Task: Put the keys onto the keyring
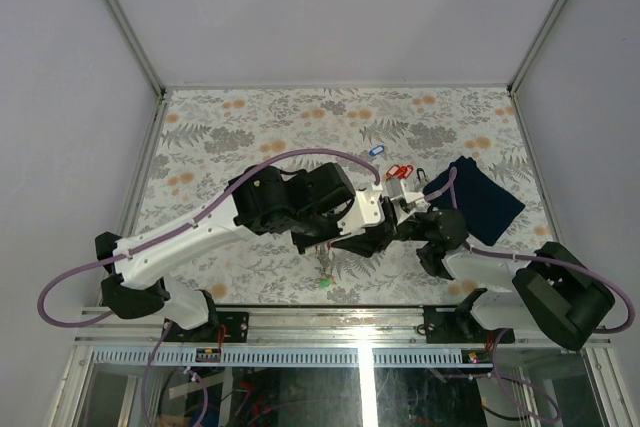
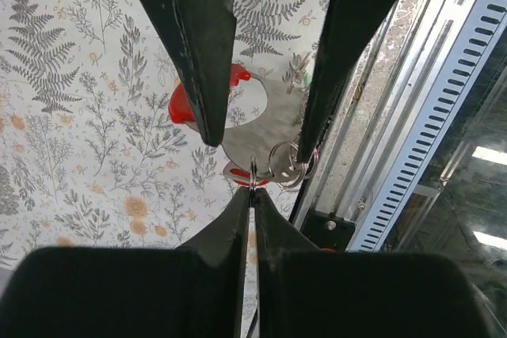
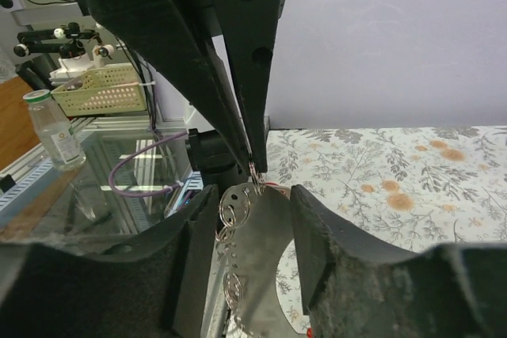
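The left fingers (image 2: 226, 231) pinch closed on the keyring (image 2: 252, 169), between the spread-open right fingers (image 2: 198, 53) flanking a silvery plate (image 2: 253, 136).

in my left wrist view the red rounded plastic piece (image 2: 181, 106) is half hidden behind a dark finger (image 2: 198, 53) of my right gripper (image 2: 258, 138), which also cuts across the flat silvery metal plate (image 2: 265, 128). in my right wrist view that plate runs off the bottom edge. from above, my arms cover the small silvery metal rings (image 2: 289, 165).
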`<move>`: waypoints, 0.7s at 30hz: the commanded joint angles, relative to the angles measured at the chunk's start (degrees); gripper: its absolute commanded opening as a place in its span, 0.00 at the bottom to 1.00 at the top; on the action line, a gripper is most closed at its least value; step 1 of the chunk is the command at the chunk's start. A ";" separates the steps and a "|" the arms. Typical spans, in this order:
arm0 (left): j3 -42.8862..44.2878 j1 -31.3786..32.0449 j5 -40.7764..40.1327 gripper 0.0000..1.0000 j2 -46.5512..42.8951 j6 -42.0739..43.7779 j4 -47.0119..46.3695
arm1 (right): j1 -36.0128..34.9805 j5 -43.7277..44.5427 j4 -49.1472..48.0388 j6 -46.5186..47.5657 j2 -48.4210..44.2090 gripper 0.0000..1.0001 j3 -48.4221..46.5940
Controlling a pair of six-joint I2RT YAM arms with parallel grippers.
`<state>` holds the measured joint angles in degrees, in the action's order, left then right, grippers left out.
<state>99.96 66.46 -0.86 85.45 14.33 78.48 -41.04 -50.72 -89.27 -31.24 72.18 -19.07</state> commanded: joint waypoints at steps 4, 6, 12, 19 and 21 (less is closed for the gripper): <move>1.38 0.89 -0.09 0.00 -2.16 1.88 1.06 | -2.47 0.92 -8.95 2.20 1.48 0.40 -3.72; 1.38 1.03 -0.21 0.00 -2.17 1.94 1.09 | -2.87 0.97 -8.97 2.12 1.91 0.39 -4.10; 1.70 1.32 -0.02 0.00 -2.04 2.16 1.06 | -3.55 1.88 -8.91 2.16 3.51 0.36 -4.65; 1.76 1.66 0.51 0.00 -1.50 2.20 1.15 | -3.96 2.55 -8.93 2.31 3.93 0.31 -5.10; 1.82 1.83 0.46 0.00 -1.41 2.23 1.24 | -3.96 2.55 -8.94 2.31 4.14 0.29 -5.19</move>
<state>99.96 67.79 -0.84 84.58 15.22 79.07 -44.40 -49.67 -89.49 -30.20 75.66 -21.69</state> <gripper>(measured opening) 0.009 0.304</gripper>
